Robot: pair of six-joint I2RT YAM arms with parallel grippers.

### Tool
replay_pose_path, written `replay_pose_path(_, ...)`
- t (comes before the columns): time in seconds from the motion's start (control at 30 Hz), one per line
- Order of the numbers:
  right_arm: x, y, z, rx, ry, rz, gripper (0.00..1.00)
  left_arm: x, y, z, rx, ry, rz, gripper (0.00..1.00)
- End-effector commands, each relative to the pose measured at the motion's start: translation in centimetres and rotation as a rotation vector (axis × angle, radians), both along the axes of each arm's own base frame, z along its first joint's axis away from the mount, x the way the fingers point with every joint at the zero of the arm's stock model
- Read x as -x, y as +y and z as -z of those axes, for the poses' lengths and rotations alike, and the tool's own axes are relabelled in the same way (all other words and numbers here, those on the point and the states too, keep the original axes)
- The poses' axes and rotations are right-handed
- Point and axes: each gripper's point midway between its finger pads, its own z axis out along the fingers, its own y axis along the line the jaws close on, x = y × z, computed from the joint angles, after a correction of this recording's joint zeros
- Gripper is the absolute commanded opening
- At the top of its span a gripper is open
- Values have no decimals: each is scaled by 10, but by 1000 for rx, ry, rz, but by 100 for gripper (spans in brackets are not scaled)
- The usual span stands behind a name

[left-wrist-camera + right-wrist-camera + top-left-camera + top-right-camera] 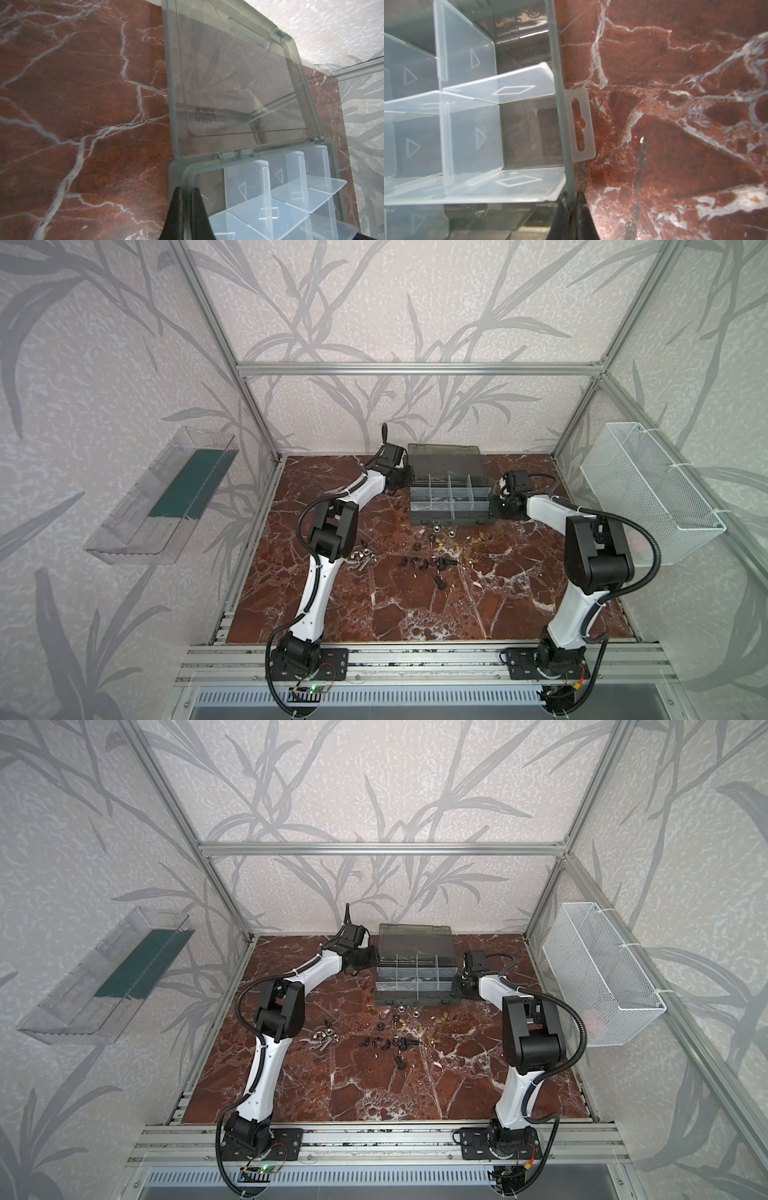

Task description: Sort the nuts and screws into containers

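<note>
The containers are compartments with clear dividers [266,187] [471,135] in a dark grey organiser case [451,521] [415,1000] at the back centre, its smoky lid [444,462] [239,83] open and leaning back. My left gripper [401,481] [368,961] [186,190] is shut on the case's left wall. At the opposite end my right gripper [496,506] [459,986] [572,194] is shut on the right wall. The compartments I can see hold nothing. In front of the case, screws and nuts lie loose on the table: a silver cluster [365,562] [326,1040], black ones [419,563] [386,1043], brass nuts [446,547].
A white wire-mesh basket [648,489] hangs on the right wall. A clear plastic tray with a green strip [166,493] hangs on the left wall. Aluminium frame posts stand at the table's back corners. The red marble tabletop [415,614] ends at rails in front.
</note>
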Motion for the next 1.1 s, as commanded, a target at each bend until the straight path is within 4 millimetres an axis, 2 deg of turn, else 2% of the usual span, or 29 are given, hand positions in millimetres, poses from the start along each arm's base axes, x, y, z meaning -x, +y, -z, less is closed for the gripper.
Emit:
replay_pose_path(0.0,7,-1,6,-42,34,62,0,8,2,-11,27,-2,-1,0)
replay_pose_path(0.57,37,-2,4,-39,21,77,0,28,12,-7,27,6,-16,0)
replay_pose_path(1.07,54,12,8,-62,30,60,0,41,18,-2,23,26,-23,1)
